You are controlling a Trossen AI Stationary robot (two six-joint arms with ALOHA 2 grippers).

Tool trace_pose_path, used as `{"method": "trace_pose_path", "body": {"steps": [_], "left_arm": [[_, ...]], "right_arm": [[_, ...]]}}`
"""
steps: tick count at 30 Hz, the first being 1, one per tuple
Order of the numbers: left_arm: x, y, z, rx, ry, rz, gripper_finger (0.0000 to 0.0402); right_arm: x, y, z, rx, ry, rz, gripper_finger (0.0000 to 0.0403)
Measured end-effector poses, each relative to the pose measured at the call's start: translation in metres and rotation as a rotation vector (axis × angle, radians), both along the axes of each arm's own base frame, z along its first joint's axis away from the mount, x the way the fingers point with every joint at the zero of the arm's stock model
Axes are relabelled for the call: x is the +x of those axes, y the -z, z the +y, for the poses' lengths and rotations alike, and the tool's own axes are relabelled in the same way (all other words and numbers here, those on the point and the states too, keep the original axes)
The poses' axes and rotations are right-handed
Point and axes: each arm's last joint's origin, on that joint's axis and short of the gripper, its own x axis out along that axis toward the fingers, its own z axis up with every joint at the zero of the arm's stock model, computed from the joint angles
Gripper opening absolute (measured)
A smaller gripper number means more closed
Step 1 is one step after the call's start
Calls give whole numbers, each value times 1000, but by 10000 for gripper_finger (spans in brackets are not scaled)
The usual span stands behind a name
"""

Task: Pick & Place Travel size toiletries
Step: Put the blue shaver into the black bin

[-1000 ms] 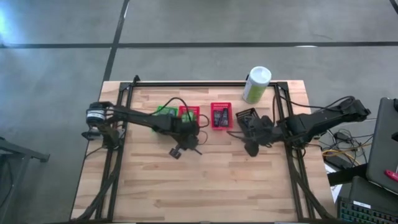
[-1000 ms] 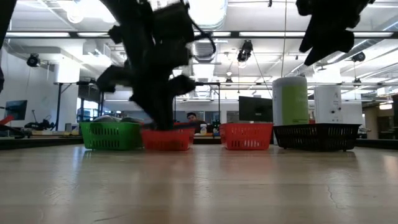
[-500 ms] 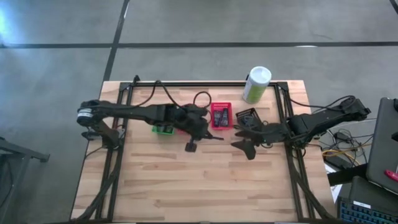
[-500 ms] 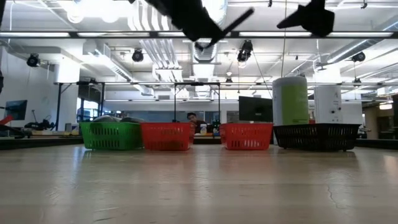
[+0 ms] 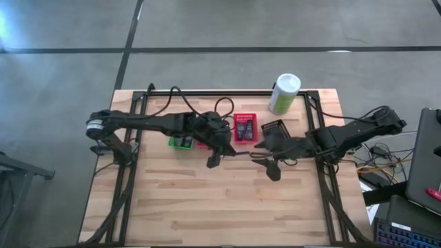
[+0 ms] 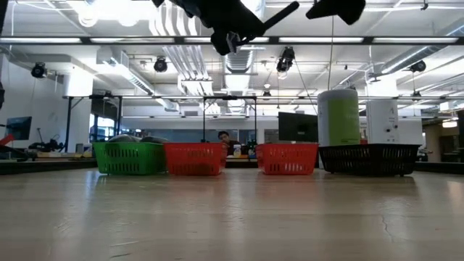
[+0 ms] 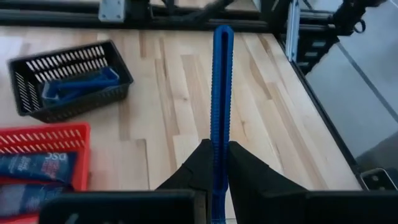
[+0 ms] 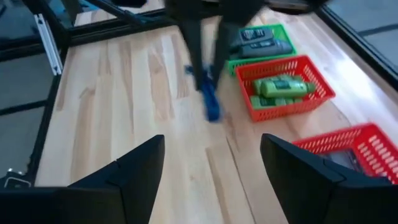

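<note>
Above the table (image 5: 207,207), left pincer (image 7: 217,158) clamps a blue stick (image 7: 221,93).

Two dark jointed arms, black cables

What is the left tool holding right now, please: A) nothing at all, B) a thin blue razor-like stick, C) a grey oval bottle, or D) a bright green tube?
B: in the left wrist view the left tool is shut on the thin blue stick, which juts forward over the wooden table.
</note>
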Motion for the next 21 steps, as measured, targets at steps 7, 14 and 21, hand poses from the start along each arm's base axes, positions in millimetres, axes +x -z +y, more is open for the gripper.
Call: {"method": "trace_pose_path", "body": {"steps": [7, 14, 21], "left_arm": [[8, 0, -1, 4, -3, -52, 32], [8, 1, -4, 11, 10, -48, 33], [9, 3, -13, 24, 41, -46, 34]], "right_arm": [[25, -5, 8, -87, -52, 48, 277], [39, -7, 12, -95, -35, 169, 284], [42, -8, 13, -76, -20, 167, 242]]}}
